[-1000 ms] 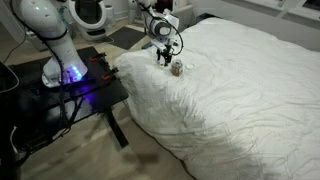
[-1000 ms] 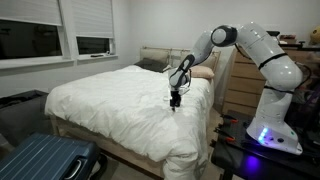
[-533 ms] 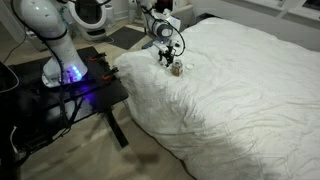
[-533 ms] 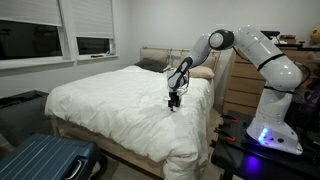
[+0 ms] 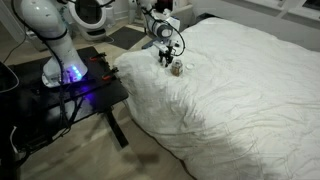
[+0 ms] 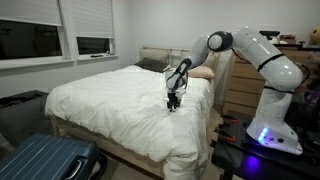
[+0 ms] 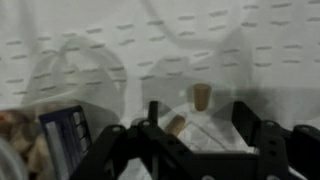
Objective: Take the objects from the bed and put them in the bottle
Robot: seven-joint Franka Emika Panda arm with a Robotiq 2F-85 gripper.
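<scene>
White duvet on the bed [image 7: 100, 40] looks soft: the gripper [image 7: 198, 118], jaws parted around a pale bit [image 7: 203, 97], should close gently, centred, without pinching fabric, bottle [image 5: 177, 68] near.

Soft, even room light in both exterior views; the white bed [image 5: 240, 90] reads bright, folds faintly shaded; a blue-violet glow at the robot base [image 5: 72, 74]. The wrist view is dim, grainy, blurred.
</scene>
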